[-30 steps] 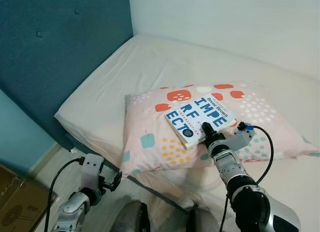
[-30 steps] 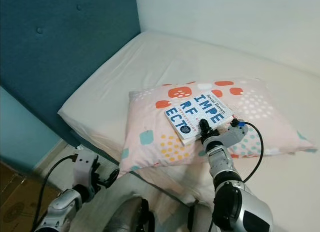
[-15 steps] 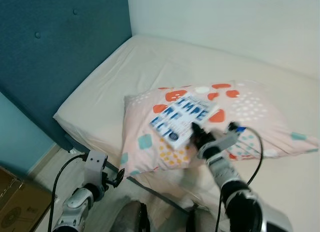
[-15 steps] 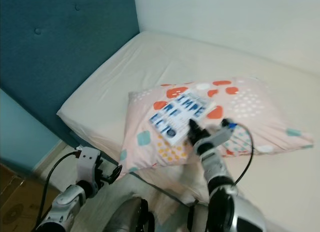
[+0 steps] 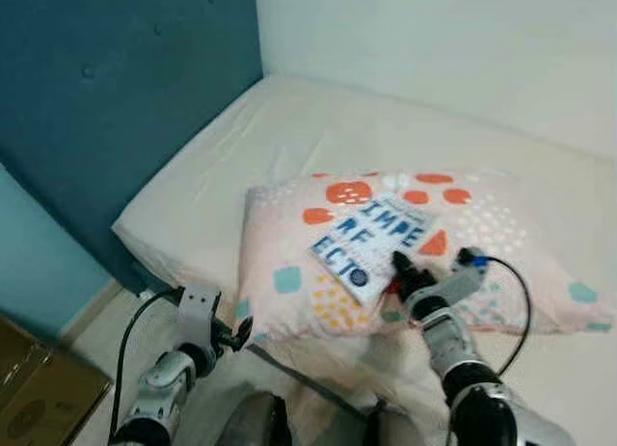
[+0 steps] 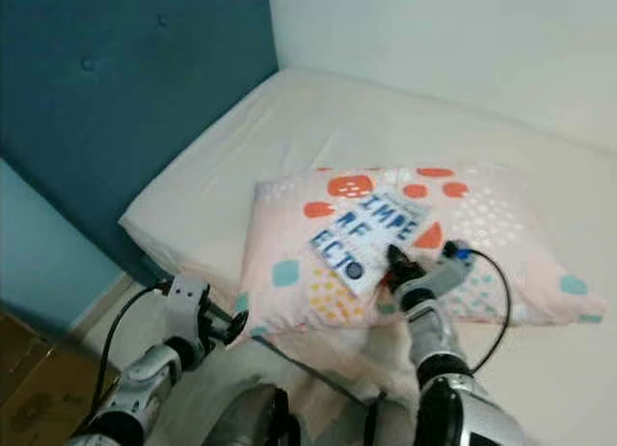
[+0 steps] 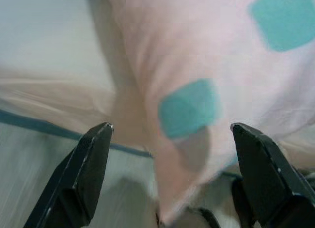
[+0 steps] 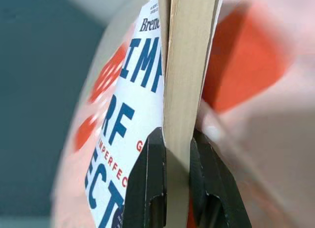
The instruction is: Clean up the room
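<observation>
White-sheeted mattress [image 5: 289, 128] fills corner: teal padded headboard [image 5: 106, 90] one side, pale wall [image 5: 453, 41] behind. Pink pillow with orange and teal spots [image 5: 289, 263] lies on sheet. White paperback with blue lettering [image 5: 369, 244] atop pillow, right gripper [image 8: 176, 154] clamped on its edge. Left gripper [image 7: 170, 139] low by pillow corner, jaws apart. Brown cardboard box [image 5: 29, 388] on floor.

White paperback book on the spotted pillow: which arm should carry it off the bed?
Right. The right gripper is already shut on the white paperback book. The left gripper is open, low beside the bed, facing the pink spotted pillow corner.
</observation>
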Motion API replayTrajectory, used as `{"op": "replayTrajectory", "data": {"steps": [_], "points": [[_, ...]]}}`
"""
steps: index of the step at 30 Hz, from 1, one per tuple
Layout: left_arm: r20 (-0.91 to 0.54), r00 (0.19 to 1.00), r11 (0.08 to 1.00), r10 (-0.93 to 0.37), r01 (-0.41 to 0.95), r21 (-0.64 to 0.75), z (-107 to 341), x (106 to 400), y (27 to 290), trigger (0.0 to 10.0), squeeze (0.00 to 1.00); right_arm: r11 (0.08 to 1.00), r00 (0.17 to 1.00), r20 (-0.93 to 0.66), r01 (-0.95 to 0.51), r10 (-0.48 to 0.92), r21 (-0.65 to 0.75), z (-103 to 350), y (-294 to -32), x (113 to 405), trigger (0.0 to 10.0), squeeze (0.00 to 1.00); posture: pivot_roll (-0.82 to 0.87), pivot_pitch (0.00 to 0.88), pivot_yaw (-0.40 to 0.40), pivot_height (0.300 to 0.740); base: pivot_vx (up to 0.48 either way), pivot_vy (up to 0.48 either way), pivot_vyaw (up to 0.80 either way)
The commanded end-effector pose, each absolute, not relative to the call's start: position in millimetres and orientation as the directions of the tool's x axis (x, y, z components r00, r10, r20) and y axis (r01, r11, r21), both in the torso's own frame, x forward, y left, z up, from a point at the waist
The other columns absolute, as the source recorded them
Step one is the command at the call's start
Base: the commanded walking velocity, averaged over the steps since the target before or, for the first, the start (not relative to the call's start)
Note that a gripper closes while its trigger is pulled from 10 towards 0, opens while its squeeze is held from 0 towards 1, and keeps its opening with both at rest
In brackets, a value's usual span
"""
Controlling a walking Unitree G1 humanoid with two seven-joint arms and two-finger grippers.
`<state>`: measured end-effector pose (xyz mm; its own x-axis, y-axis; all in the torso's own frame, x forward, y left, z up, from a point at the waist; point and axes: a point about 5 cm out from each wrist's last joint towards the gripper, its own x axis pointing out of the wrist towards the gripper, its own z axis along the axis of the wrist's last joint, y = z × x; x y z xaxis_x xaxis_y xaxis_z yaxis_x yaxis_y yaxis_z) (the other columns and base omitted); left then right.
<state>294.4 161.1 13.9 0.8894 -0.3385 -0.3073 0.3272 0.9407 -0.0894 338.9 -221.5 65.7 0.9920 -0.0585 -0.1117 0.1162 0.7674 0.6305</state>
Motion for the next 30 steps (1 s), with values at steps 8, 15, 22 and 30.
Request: {"op": "replayTrajectory", "data": {"steps": [8, 15, 22, 30], "points": [[-0.323, 0.883, 0.941, -0.340, 0.319, -0.117, 13.1, 299.1, 150.6, 10.0, 0.00, 0.801, 0.869, -0.161, 0.493, -0.467, 0.340, 69.7, -287.3, 315.9, 0.0, 0.00, 0.12, 0.077, 0.007, 0.645, 0.000, 0.000, 0.00], [-0.320, 0.884, 0.940, -0.342, 0.318, -0.125, 15.8, 303.3, 147.3, 10.0, 0.00, 0.723, 0.755, -0.207, 0.656, -0.622, 0.218, 65.0, -310.8, 300.4, 10.0, 1.00, 0.11, 0.066, 0.014, 0.645, 0.000, 0.000, 0.00], [-0.317, 0.883, 0.938, -0.347, 0.321, -0.134, 16.4, 304.5, 143.5, 10.0, 0.00, 0.668, 0.694, -0.232, 0.720, -0.682, 0.190, 62.1, -315.4, 295.4, 10.0, 1.00, 0.10, 0.067, 0.016, 0.645, 0.000, 0.000, 0.00], [-0.316, 0.882, 0.937, -0.349, 0.320, -0.139, 16.1, 304.5, 142.4, 10.0, 0.00, 0.619, 0.633, -0.240, 0.773, -0.736, 0.138, 64.9, -328.1, 289.8, 10.0, 0.28, 0.10, 0.069, 0.014, 0.645, 0.000, 0.000, 0.00]]}}
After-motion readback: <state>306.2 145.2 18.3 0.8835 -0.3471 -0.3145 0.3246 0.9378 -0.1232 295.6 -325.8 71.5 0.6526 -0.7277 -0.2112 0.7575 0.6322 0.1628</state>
